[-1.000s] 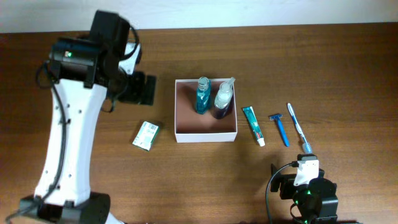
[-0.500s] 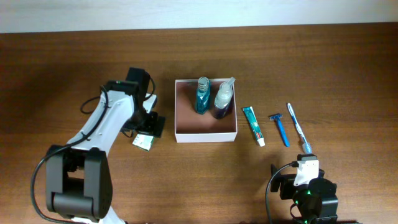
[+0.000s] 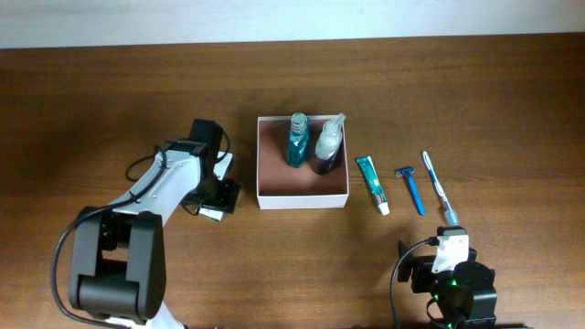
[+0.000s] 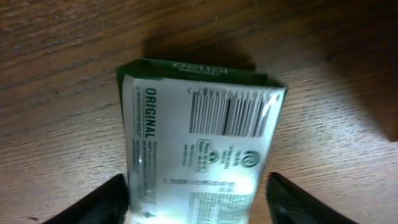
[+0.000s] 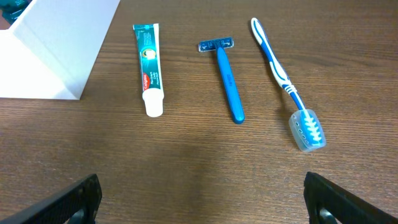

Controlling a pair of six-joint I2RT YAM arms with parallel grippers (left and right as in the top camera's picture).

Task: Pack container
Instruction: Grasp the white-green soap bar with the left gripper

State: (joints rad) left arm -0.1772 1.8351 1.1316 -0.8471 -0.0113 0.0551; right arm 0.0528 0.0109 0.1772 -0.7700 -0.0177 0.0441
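Read "ORIGINAL" in green capitals, sideways on the white face of the green-and-white packet [image 4: 199,143]; could not make out smaller print.

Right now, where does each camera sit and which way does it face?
Overhead: above the table, facing down at a slant; both arms and the container show.
Left wrist: on the left arm, facing down at the packet; left tool flanks it.
Right wrist: on the right arm, facing toothpaste, razor, toothbrush; right tool at bottom corners.
Shared: overhead and right wrist both show those three.
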